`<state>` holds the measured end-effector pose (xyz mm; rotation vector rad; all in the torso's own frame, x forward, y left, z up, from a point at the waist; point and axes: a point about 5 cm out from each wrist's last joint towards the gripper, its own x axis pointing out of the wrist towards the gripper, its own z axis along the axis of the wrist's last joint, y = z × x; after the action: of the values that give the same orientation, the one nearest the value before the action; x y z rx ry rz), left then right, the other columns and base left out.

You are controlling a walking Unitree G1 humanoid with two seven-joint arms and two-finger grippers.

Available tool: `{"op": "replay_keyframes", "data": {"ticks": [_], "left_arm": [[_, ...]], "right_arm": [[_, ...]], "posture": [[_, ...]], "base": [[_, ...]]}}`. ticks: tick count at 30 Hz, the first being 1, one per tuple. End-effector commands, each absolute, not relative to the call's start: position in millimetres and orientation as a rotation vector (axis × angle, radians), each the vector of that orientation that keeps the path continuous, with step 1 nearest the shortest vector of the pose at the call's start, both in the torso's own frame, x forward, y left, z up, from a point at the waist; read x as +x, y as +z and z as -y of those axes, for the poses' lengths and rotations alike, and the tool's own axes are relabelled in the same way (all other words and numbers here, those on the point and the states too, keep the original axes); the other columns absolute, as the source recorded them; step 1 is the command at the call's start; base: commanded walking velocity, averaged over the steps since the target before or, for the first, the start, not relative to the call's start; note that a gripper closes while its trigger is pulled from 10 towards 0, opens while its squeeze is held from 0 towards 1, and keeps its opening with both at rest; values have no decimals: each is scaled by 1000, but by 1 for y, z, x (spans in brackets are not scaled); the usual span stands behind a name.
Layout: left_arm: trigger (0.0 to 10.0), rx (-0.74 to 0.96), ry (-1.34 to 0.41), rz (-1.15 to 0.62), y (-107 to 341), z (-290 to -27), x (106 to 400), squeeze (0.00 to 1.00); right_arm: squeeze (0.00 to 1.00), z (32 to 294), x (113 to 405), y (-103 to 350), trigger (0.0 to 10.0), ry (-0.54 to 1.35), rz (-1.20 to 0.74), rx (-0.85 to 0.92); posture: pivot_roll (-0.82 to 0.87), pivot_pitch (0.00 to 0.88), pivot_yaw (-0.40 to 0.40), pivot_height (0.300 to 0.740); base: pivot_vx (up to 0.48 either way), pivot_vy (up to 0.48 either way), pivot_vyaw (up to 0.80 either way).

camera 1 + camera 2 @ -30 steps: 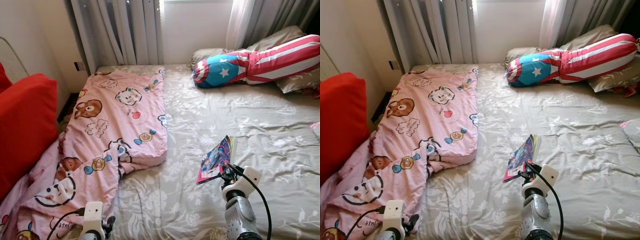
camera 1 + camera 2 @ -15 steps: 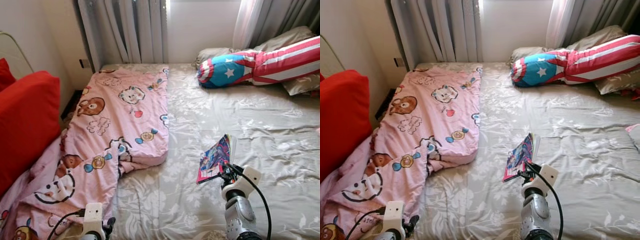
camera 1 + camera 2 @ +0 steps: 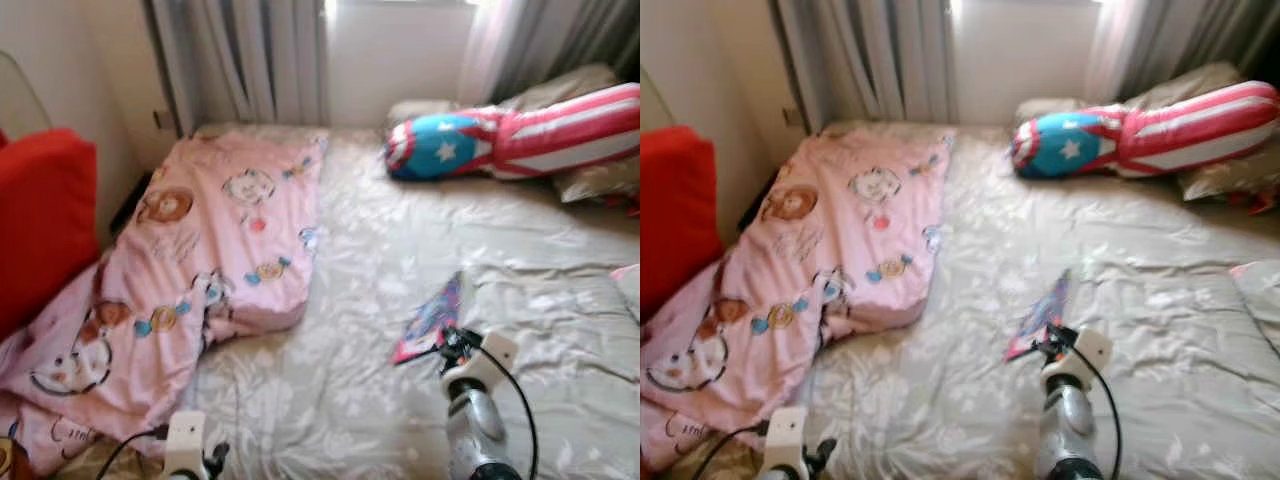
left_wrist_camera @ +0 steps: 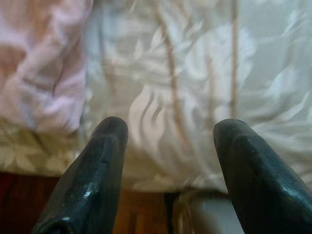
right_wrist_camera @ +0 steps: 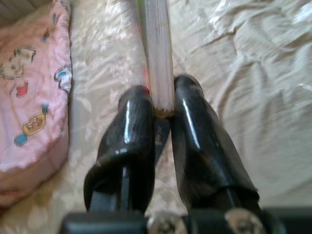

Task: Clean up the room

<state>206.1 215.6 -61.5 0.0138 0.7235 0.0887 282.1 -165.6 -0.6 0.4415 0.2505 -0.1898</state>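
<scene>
A thin colourful book [image 3: 432, 320] is held tilted above the grey floral bed [image 3: 380, 400]. My right gripper [image 5: 161, 109] is shut on the book's lower edge [image 5: 157, 48], and its arm [image 3: 470, 420] rises from the bottom of the head views. My left gripper [image 4: 170, 141] is open with nothing between its fingers, low at the bed's near edge by the pink quilt [image 4: 34, 58]. The pink cartoon quilt [image 3: 190, 260] lies crumpled across the bed's left half.
A red cushion [image 3: 40, 230] stands at the left. A blue star and red-striped bolster [image 3: 500, 140] and grey pillows [image 3: 590, 170] lie at the bed's head, below the curtains [image 3: 240, 60]. A pink item [image 3: 630, 275] peeks in at the right edge.
The camera has shifted and blurred, so the whole scene sits a little differently. The right gripper still holds the book in the same pose.
</scene>
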Motion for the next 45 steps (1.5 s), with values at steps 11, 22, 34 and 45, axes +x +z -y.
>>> {"op": "replay_keyframes", "data": {"ticks": [11,22,34,45], "left_arm": [[10000,15,70,-750,-66,-209,201,0],[10000,8,72,-750,-66,-208,201,0],[10000,0,83,-747,-66,-209,201,0],[10000,-20,86,-744,-66,-209,200,0]], "right_arm": [[0,172,285,4,10000,-198,-225,423],[0,169,286,4,10000,-161,-241,390],[0,163,286,3,10000,-116,-251,388],[0,162,285,1,10000,-108,-263,390]], "posture": [[81,0,2,740],[78,0,-1,740],[75,0,-2,740],[69,0,-2,740]], "base": [[0,-350,-241],[0,-351,0],[0,-173,359],[0,0,0]]}}
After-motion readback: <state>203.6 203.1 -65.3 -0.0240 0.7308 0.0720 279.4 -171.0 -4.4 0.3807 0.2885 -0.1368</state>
